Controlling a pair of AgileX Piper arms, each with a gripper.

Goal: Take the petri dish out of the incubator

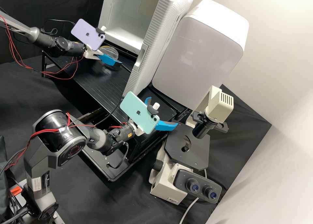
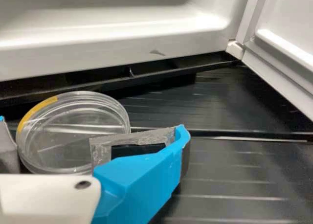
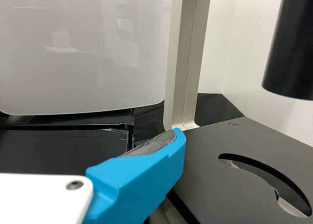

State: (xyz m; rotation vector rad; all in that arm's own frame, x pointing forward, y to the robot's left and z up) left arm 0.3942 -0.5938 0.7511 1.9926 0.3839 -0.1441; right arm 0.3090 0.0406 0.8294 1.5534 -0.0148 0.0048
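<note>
The clear petri dish, marked with a yellow strip on its rim, sits between the fingers of my left gripper, which is shut on it. In the high view the dish and left gripper hang just outside the white incubator's open chamber, above the black ribbed platform. The incubator door stands swung open. My right gripper is open and holds nothing, between the door's lower edge and the microscope stage. One of its blue fingers points at the door edge.
A large white rounded box stands right of the open door. A microscope with a black stage and eyepieces sits at the front right. Red cables trail from both arms. Black cloth covers the bench.
</note>
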